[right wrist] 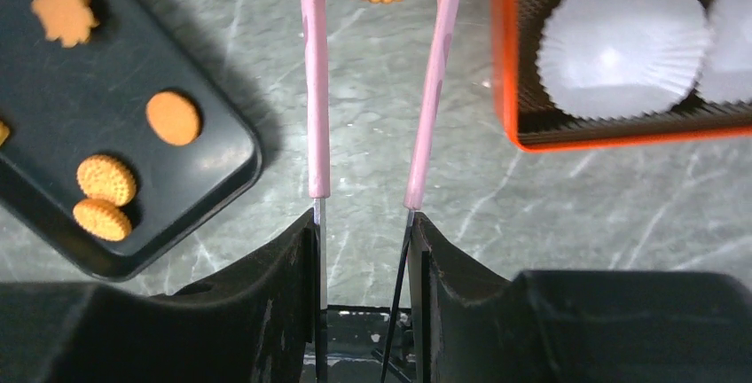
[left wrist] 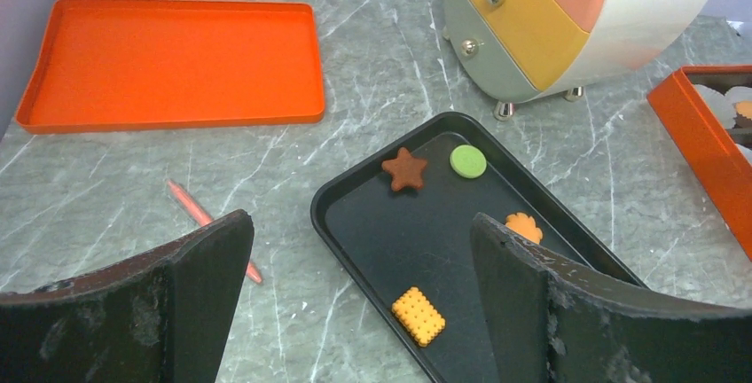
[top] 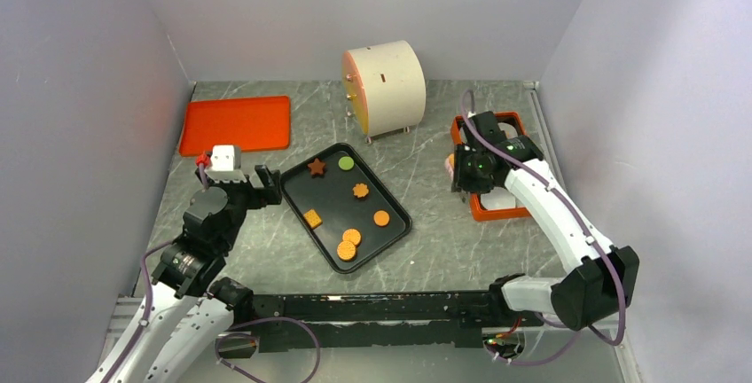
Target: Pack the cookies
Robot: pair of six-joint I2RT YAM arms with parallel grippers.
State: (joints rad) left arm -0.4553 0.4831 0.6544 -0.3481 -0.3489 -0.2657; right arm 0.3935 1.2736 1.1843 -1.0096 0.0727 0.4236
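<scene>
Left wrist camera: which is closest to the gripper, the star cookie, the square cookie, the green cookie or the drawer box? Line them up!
1. Square cookie, between the left gripper's fingers, low on the tray.
2. Star cookie and green cookie, side by side farther up the tray; too close to call.
3. Drawer box, beyond the tray, top right.

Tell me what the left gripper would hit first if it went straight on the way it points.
Most likely the drawer box or the back wall: the open left gripper points nearly level, high above the black tray. Whether the jaws would clear the drawer box is unclear.
</scene>
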